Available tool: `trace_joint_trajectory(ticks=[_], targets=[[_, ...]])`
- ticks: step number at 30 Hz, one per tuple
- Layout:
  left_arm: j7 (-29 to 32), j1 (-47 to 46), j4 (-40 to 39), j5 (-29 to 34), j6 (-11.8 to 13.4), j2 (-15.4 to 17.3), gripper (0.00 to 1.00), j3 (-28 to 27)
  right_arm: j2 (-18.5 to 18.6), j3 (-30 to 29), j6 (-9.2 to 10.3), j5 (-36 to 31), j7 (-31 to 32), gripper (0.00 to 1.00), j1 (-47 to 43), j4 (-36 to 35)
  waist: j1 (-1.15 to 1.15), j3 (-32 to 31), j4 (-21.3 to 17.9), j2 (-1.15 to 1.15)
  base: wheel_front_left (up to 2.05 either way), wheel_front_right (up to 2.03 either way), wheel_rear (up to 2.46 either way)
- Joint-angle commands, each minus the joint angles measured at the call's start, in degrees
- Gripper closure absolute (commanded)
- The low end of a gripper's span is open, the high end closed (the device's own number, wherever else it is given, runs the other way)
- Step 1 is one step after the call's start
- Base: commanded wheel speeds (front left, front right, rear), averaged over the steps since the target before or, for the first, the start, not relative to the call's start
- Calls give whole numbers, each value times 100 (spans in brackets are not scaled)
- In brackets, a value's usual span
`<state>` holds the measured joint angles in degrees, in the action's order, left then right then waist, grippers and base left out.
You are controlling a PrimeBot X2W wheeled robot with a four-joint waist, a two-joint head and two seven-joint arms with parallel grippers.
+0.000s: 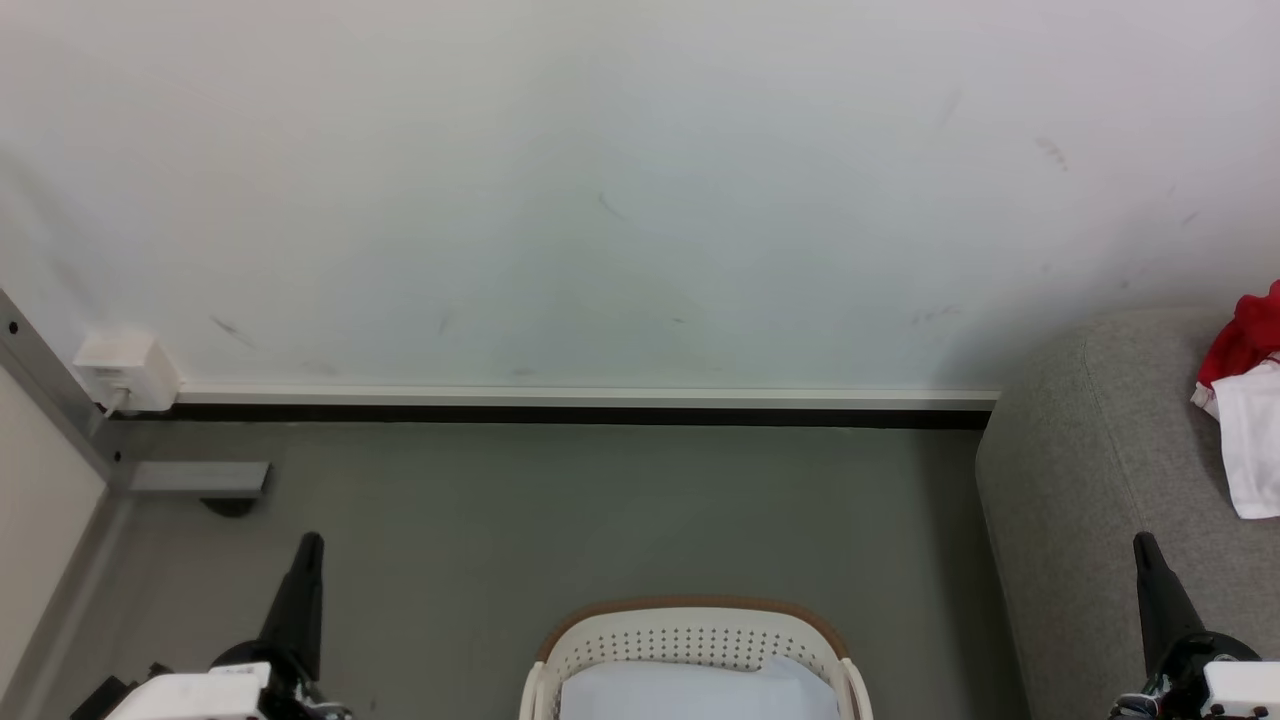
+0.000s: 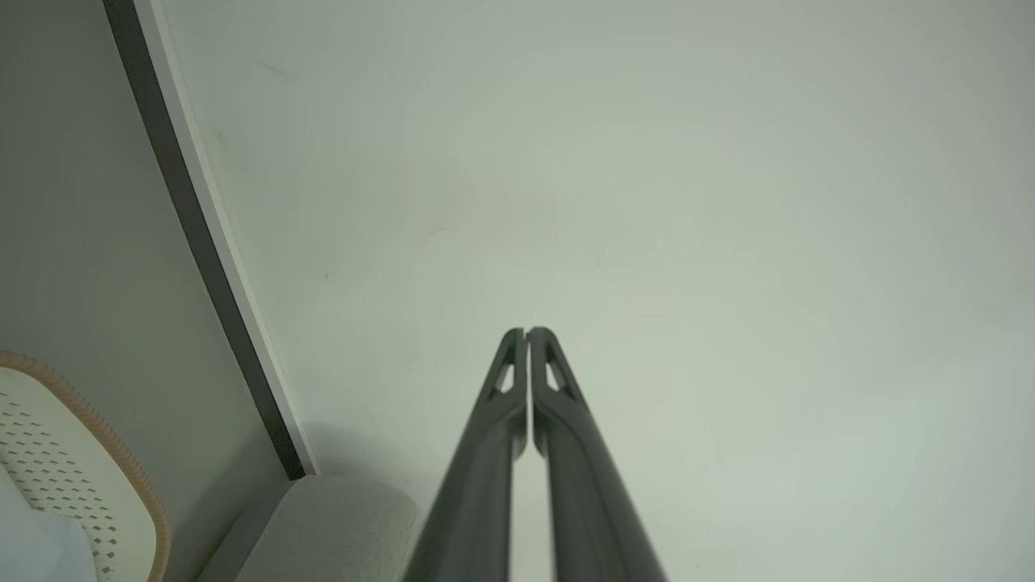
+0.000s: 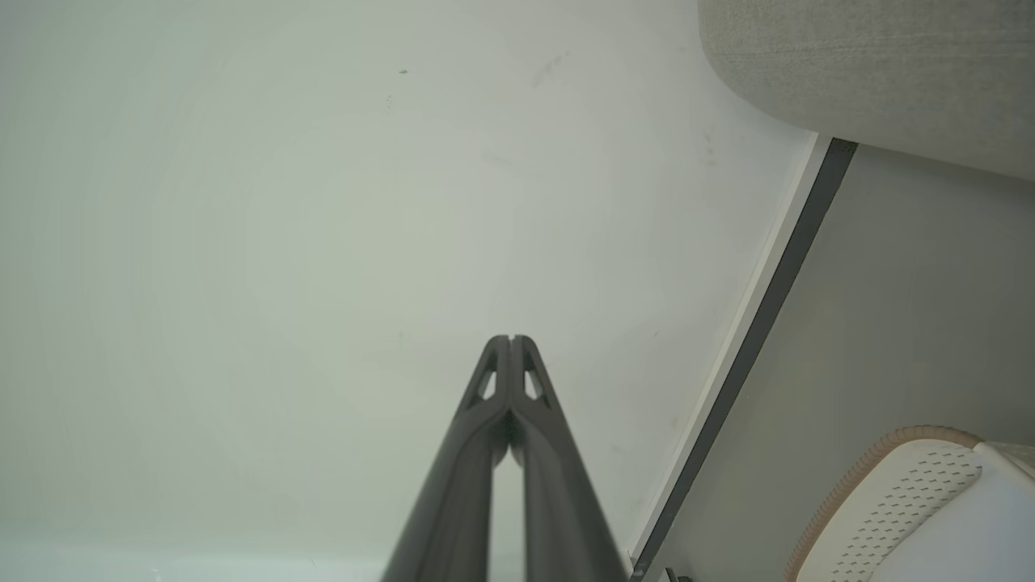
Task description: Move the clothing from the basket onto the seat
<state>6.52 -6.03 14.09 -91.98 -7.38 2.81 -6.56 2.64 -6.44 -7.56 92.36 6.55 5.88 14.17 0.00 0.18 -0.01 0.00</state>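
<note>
Looking at a white garment (image 1: 700, 695) left in the laundry basket (image 1: 690, 606) at bottom centre, between left gripper (image 1: 311, 545) and right gripper (image 1: 1143, 545), both pinched closed and empty, grey seat (image 1: 1090, 470) at the right edge, so nearer the right one.

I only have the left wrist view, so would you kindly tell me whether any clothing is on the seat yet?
Observer: Yes, a red garment and a white garment lie together on the grey seat.
Operator: Thanks; how is the right gripper?
Observer: It is shut on nothing, pointing toward the wall.
Operator: And what is inside the basket?
Observer: In the head view, pale white fabric covers its inside, seemingly another garment.
</note>
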Motion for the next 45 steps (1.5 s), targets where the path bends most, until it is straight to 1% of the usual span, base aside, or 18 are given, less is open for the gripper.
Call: trace_joint_trajectory(ticks=[1, 45], targets=[[25, -42, -17, -76, -26, 8, 100, -19, 44, -21, 14, 10, 20, 100, 82, -24, 0, 0, 1, 0, 0, 0, 0], [23, -41, -18, -78, -26, 9, 100, -17, 44, -19, 14, 11, 18, 100, 80, -24, 0, 0, 1, 0, 0, 0, 0]])
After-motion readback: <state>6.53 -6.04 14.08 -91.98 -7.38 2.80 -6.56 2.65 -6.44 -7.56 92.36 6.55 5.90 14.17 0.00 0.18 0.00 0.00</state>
